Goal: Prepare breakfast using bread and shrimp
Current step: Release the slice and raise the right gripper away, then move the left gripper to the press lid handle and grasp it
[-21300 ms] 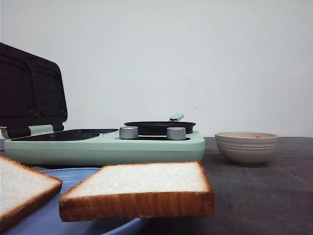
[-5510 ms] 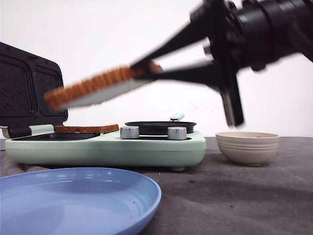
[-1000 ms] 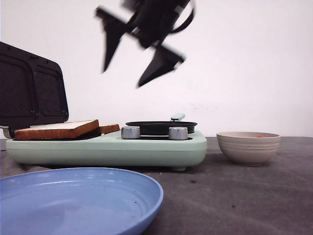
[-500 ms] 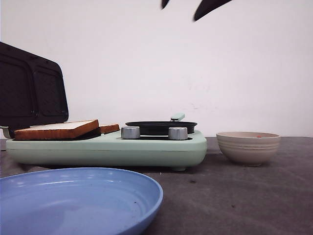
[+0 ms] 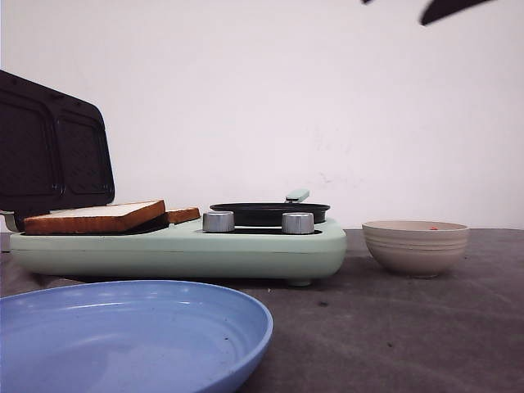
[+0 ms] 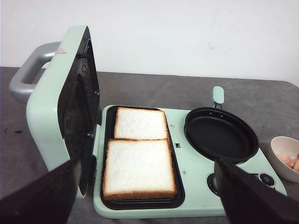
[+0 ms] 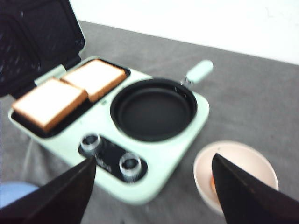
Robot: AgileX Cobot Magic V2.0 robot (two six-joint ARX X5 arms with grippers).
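Two slices of bread lie side by side in the dark tray of the green sandwich maker [image 5: 246, 246]: the near slice [image 5: 94, 217] [image 6: 139, 167] [image 7: 49, 102] and the far slice [image 5: 184, 214] [image 6: 140, 123] [image 7: 96, 77]. The shrimp [image 6: 286, 160] is orange-pink in the beige bowl [image 5: 415, 246]; only a red speck [image 5: 431, 228] shows in the front view, and an orange bit [image 7: 214, 183] in the right wrist view. My left gripper [image 6: 147, 160] is open and empty, high above the bread. My right gripper [image 7: 153, 157] is open and empty, high above the knobs and bowl; one fingertip [image 5: 449, 8] shows.
The maker's lid [image 5: 53, 147] stands open at the left. A black round pan [image 5: 268, 211] sits on its right half, behind two silver knobs [image 5: 297, 223]. An empty blue plate [image 5: 123, 327] lies at the front left. The bowl stands right of the maker.
My open right gripper has risen and moved right, almost out of the top of the front view. Both bread slices stay in the tray.
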